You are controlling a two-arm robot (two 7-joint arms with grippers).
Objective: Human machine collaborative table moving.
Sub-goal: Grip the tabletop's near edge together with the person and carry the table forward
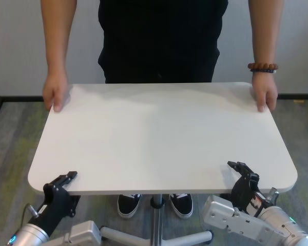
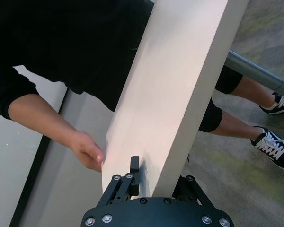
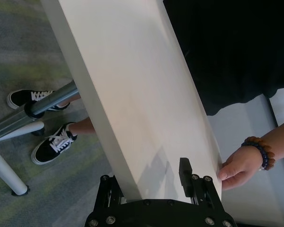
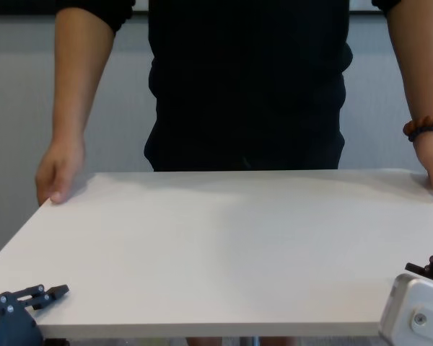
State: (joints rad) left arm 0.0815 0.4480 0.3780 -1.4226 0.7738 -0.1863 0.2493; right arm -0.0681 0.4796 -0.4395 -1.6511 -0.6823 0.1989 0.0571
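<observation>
Because the white surface [image 1: 159,138] must be carried from both sides, the left end effector [image 1: 61,180] and right end effector [image 1: 244,170] are clenched on its near edge, while the human [image 1: 161,36] grips the far corners, standing opposite.

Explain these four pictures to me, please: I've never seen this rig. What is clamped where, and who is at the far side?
It is a robot with two arms. The head and chest cameras look forward over the white table; the other two sit on the wrists. The left gripper and the right gripper each have their jaws shut on the table's near edge, one prong above the top, the rest below, as the wrist views show. Opposite stands the human, holding both far corners, with a bead bracelet on one wrist. Nothing lies on the top.
</observation>
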